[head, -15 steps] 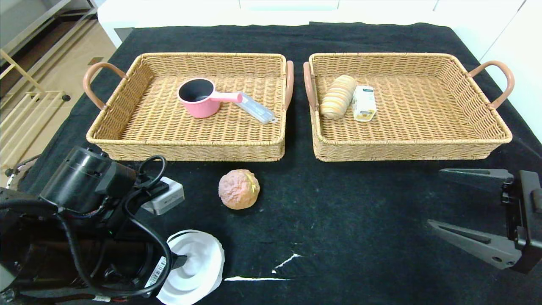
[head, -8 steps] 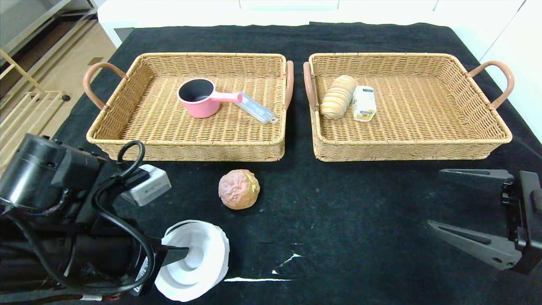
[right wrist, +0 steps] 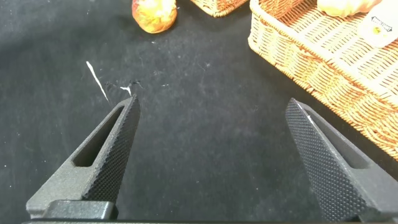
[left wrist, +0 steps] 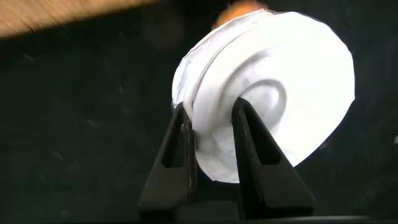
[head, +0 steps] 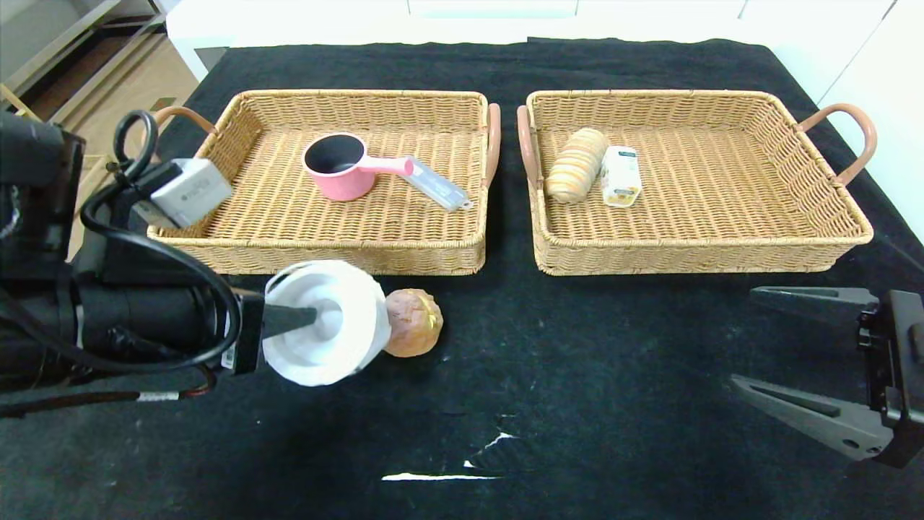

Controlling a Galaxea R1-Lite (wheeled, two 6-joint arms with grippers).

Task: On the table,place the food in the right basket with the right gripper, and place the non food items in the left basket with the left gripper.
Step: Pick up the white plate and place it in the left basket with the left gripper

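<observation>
My left gripper (head: 307,318) is shut on the rim of a white plate (head: 328,328), held on edge above the table, just in front of the left basket (head: 317,249). In the left wrist view the plate (left wrist: 280,87) sits between my two fingers (left wrist: 249,137). A pinkish bun (head: 415,321) lies on the black cloth, partly hidden behind the plate; it also shows in the right wrist view (right wrist: 153,14). My right gripper (head: 743,339) is open and empty at the front right, in front of the right basket (head: 693,256).
The left basket holds a pink saucepan (head: 339,166) and a clear flat case (head: 437,184). The right basket holds a striped bread roll (head: 576,165) and a small white carton (head: 621,175). White marks (head: 462,462) lie on the cloth near the front.
My left gripper has lifted the white plate off the table and carried it away from the front edge toward the left basket. The plate now covers part of the bun. The right arm has not moved.
</observation>
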